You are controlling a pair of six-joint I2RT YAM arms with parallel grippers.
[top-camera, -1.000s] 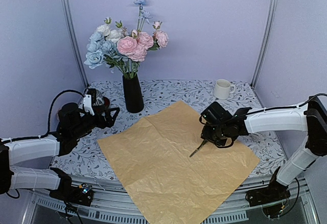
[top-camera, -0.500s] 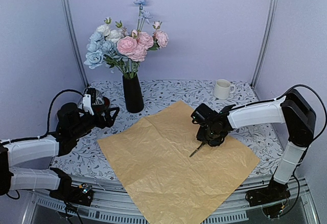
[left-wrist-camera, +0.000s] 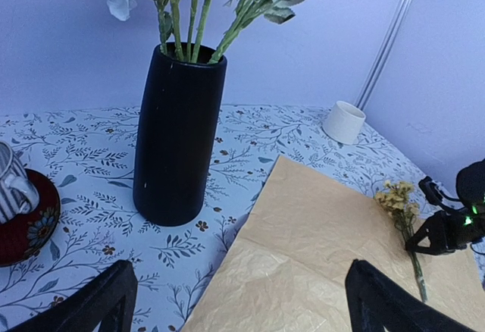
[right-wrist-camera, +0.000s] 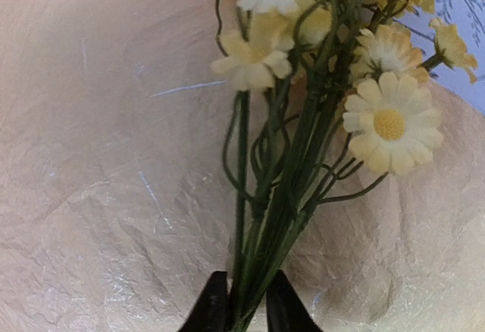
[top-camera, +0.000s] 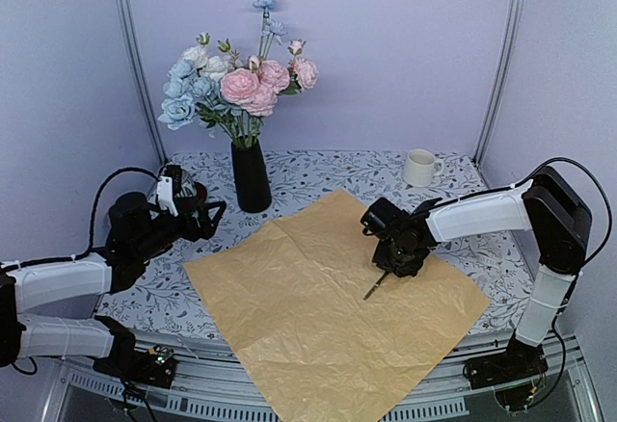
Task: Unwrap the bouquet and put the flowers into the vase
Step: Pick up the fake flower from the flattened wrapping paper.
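The bouquet's tan paper (top-camera: 318, 306) lies spread flat on the table. Pink, white and pale blue flowers (top-camera: 236, 85) stand in the black vase (top-camera: 251, 176) (left-wrist-camera: 176, 139) at the back left. A sprig of small yellow flowers (right-wrist-camera: 303, 142) (left-wrist-camera: 402, 199) rests on the paper, its stem end (top-camera: 374, 287) pointing toward the front. My right gripper (top-camera: 397, 256) (right-wrist-camera: 246, 313) is down over the sprig, its fingers pressed against both sides of the green stems. To the left of the vase, my left gripper (top-camera: 205, 218) (left-wrist-camera: 242, 309) hovers wide open, holding nothing.
A white mug (top-camera: 420, 167) (left-wrist-camera: 345, 121) stands at the back right. A striped cup on a red saucer (left-wrist-camera: 15, 195) sits left of the vase, close to my left gripper. The paper's front corner overhangs the table's near edge (top-camera: 347, 412).
My right gripper moved down onto the yellow sprig and its fingers closed on the stems; the stem end shifted slightly. The left arm has not moved.
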